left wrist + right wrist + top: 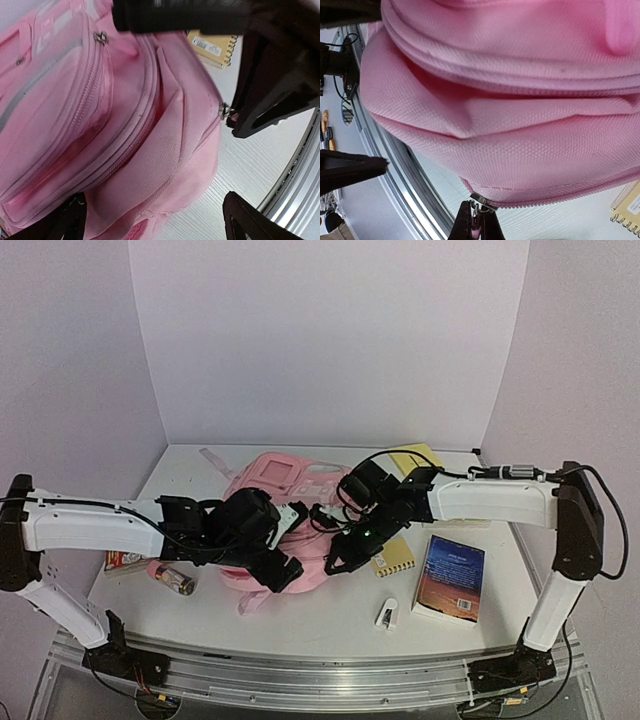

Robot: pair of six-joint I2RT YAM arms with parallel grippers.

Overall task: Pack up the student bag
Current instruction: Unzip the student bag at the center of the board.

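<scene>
The left arm (90, 525) hides much of the student bag (275, 472).

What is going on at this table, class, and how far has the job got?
Two robot arms are working on the pink student bag lying on the table. The right hand is shut on a zip pull at the bag's edge. The left hand hangs open over the bag, holding nothing. A blue book and a spiral notebook lie beside it, not yet packed.
</scene>
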